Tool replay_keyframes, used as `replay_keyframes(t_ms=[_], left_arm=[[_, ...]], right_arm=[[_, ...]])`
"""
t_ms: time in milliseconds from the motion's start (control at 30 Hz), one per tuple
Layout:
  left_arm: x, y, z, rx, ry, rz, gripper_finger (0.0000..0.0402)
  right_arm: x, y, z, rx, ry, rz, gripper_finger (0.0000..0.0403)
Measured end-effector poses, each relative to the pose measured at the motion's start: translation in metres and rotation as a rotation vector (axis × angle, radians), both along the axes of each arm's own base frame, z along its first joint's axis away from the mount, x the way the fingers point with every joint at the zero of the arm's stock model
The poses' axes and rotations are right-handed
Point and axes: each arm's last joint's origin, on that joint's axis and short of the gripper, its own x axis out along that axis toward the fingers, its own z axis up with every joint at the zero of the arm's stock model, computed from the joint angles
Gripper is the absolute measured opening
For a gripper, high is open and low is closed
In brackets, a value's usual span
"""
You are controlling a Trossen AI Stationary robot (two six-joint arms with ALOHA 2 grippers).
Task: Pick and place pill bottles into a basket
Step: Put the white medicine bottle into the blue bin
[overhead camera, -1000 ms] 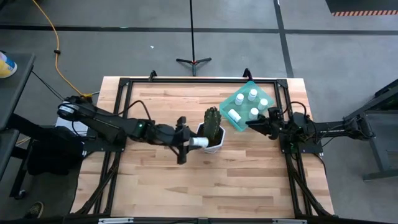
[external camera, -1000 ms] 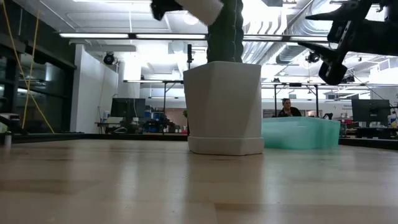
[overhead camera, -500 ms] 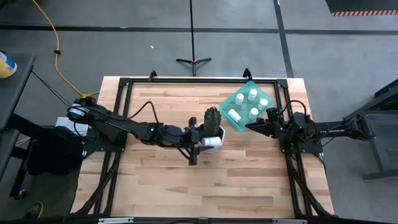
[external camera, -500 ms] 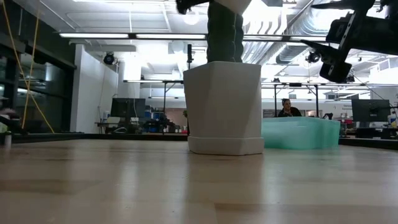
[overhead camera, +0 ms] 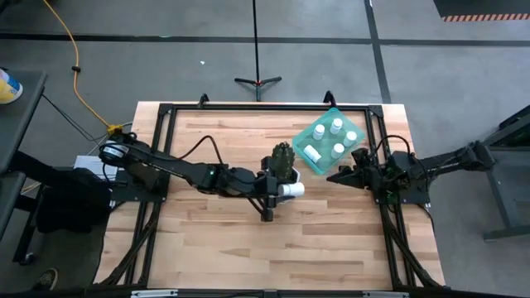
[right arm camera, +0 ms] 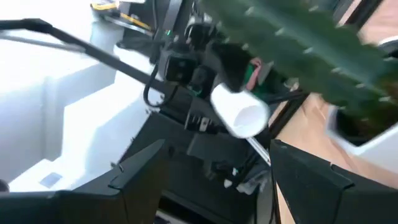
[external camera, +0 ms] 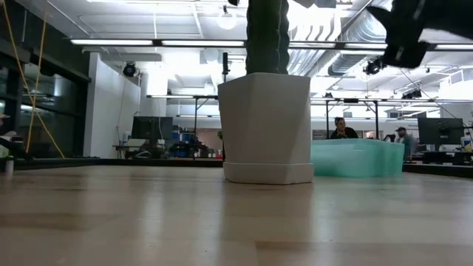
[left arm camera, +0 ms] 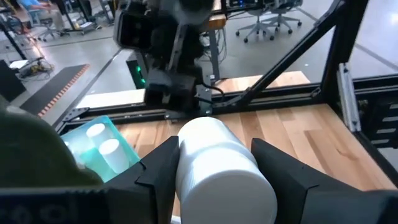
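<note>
My left gripper reaches in from the table's left and is shut on a white pill bottle. It holds the bottle in the air just near of the white pot with the green cactus. The teal basket lies at the far right with several white bottles in it. In the left wrist view the basket shows beyond the held bottle. My right gripper hangs open just near of the basket, pointing toward the bottle, with nothing between its fingers. My left gripper pinches the bottle's round side wall between its two fingers, one on each side. The fingers come about level from the table's left and lie along the bottle. The bottle lies level, clear of the table, its free end toward my right gripper.
The cactus pot stands mid-table, right beside the held bottle. The black frame rails run along the table's edges. Bare wood lies across the near half. People sit in the room beyond the table.
My left gripper has carried the bottle toward the table's right edge, passing along the near side of the cactus pot, with the bottle still level and clear. My right gripper has risen a little and rolled.
</note>
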Motion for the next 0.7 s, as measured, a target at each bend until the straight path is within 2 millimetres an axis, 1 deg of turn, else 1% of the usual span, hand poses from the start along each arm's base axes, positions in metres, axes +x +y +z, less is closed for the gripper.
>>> replay_keyframes(t_ms=[167,367,500,700], left_arm=[[0.001,0.000,0.002,-0.003,-0.025,0.016,0.0214],[0.001,-0.003,0.006,0.006,-0.066,0.005,0.0214],[0.000,-0.006,0.008,0.006,-0.087,-0.005,0.0214],[0.001,-0.006,0.016,0.013,-0.160,-0.008,0.0214]], right_arm=[[0.015,0.013,0.014,-0.054,0.049,0.003,0.0273],[0.031,0.018,0.013,-0.020,0.121,-0.129,0.0273],[0.037,0.021,0.017,0.005,0.063,-0.156,0.0273],[0.046,0.031,0.018,0.036,-0.006,-0.116,0.0273]])
